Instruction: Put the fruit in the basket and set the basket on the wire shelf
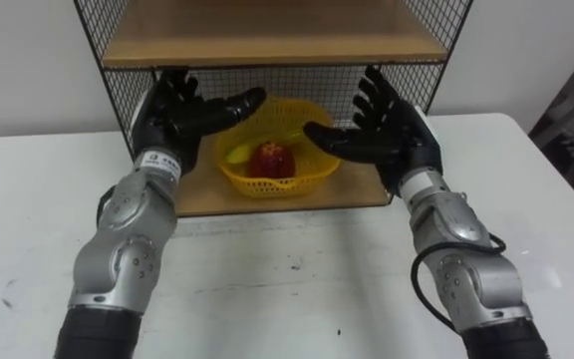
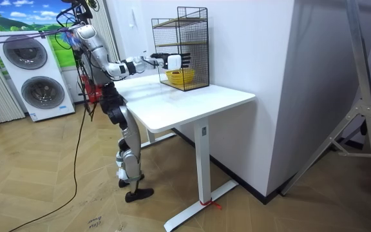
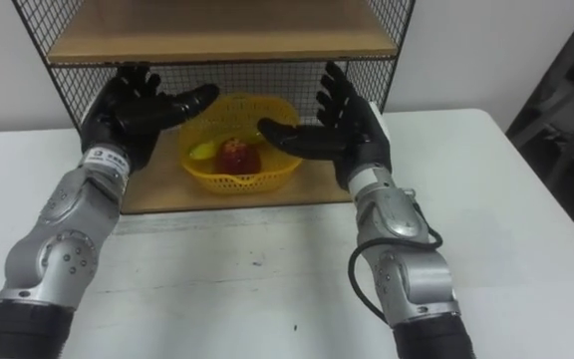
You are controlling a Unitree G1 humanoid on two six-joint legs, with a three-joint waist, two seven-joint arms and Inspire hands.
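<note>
Left hand [image 1: 172, 115] and right hand [image 1: 392, 135] hover open flanking the basket [image 1: 267, 185] on the shelf [image 1: 203, 196], likely light, springy mesh, best held by opposite rims

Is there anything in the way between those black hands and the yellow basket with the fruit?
Nothing visible is. The yellow basket sits on the wire shelf's lower board with the fruit inside, and the left hand and right hand are held open just in front of it, one to each side.
</note>
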